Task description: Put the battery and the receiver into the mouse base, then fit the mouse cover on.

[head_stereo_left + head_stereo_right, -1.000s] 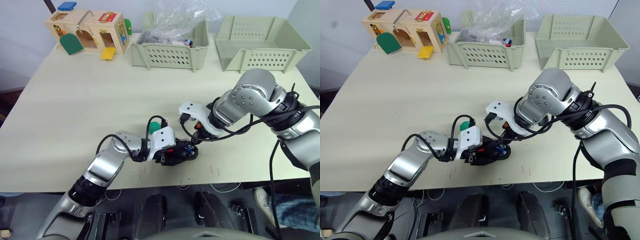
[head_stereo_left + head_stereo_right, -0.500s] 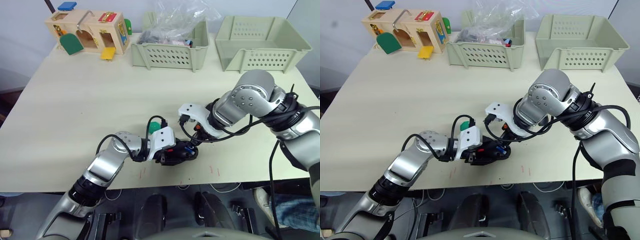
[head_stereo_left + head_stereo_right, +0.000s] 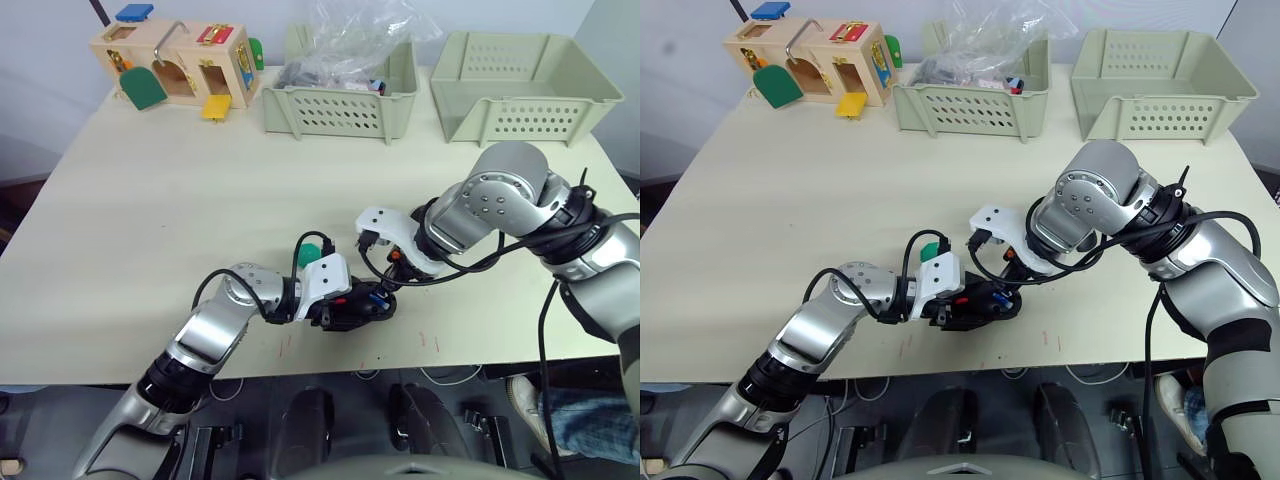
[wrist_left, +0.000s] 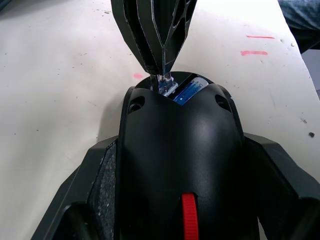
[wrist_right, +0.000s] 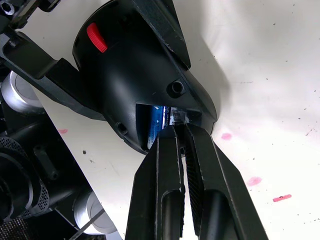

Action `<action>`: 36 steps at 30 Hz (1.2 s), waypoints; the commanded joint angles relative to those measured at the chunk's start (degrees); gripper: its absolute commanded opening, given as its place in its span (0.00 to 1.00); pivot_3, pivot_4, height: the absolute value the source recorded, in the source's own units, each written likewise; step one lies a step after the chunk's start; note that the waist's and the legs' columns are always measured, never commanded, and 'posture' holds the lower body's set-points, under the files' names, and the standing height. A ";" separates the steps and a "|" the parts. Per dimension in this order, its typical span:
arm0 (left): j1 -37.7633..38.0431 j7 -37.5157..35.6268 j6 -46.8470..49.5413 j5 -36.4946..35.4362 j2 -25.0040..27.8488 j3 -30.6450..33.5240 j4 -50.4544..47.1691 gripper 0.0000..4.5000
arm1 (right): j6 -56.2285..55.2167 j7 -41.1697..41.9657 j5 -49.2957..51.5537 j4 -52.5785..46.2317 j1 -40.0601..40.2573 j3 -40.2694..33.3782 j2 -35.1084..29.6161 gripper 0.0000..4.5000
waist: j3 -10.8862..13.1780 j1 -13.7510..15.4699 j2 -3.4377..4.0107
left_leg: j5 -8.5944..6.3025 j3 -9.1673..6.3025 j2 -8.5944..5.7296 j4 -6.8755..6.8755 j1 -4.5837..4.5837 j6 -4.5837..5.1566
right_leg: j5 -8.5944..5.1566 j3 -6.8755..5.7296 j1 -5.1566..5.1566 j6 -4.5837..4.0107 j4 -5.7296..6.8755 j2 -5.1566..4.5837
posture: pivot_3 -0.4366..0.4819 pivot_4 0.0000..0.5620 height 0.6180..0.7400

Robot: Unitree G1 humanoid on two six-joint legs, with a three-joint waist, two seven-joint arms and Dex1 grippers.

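1. My right gripper [image 5: 181, 131] has its two black fingers pinched nearly together on the receiver [image 5: 179, 118], a tiny dark stub held at the very tips, right at the open rear of the mouse base [image 5: 135, 75].
2. My left gripper [image 3: 345, 305] is closed around the mouse base from both sides, steadying it on the table with the red scroll wheel [image 4: 188, 220] facing that wrist.
3. The battery [image 5: 156, 124] already lies in its bay, blue label showing, just beside the slot I am aiming the stub at.
4. To do this step well I judge that I should keep the stub in line with its slot, press straight in, and let go only once it is seated (a skewed push could jam it against the battery or tip the base).
5. The left hold should stay firm so the base cannot slide away.
6. The mouse cover is most likely the green piece on the table just behind my left gripper.
7. The cream table [image 3: 200, 190] is otherwise bare around the work, with faint red marks near the front edge.
8. At the back stand a wooden latch box [image 3: 175, 65], a green basket [image 3: 340, 105] holding a plastic bag [image 3: 365, 35], and a second basket [image 3: 520, 85], all well apart from my arms.
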 commanded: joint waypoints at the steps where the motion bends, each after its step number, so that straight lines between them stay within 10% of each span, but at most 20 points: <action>1: 0.19 0.01 -0.05 -0.23 0.01 -0.44 -1.09 0.65 | 0.39 0.36 -0.50 -0.55 0.10 1.05 -0.70 0.00 | 0.00 0.00 0.00 | 0.00 0.00 0.00 0.00 0.00 0.00 | 0.00 0.00 0.00 0.00 0.00 0.00 | 0.48 0.27 1.00; 36: 0.73 0.59 -0.31 -0.20 -0.12 -0.48 -1.25 0.65 | 0.39 -0.78 2.69 2.95 -4.53 5.27 3.50 0.00 | -0.01 -0.02 0.00 | 0.00 0.01 0.00 0.00 0.03 0.00 | 0.00 0.00 0.01 -0.01 0.00 0.00 | 0.48 0.27 1.00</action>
